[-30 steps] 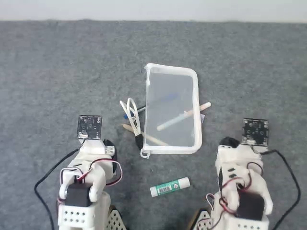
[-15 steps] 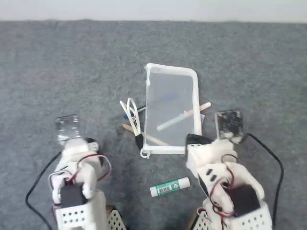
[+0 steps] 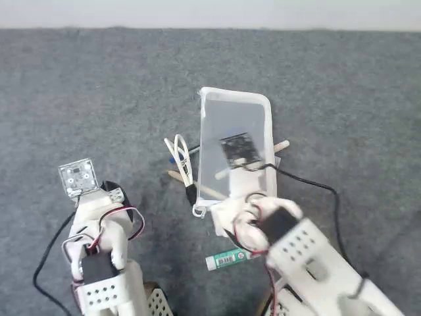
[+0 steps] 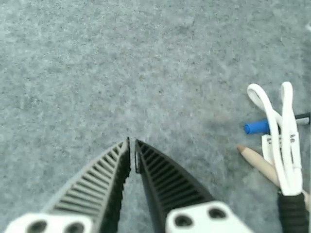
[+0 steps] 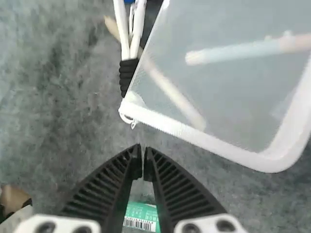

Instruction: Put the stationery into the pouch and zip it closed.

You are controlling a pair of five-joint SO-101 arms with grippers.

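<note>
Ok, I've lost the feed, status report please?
Left gripper shut, empty, over bare mat. Right gripper shut, empty, by pouch corner. Glue stick loose on mat; pens poking out from under pouch.

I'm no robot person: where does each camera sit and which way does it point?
High view: fixed above, looking down at the grey table; left arm and right arm show.
Left wrist view: on the left arm, past shut left gripper toward white strap.
Right wrist view: on the right arm, past shut right gripper toward pouch corner.
Shared: high and right wrist views both show pouch and glue stick.
</note>
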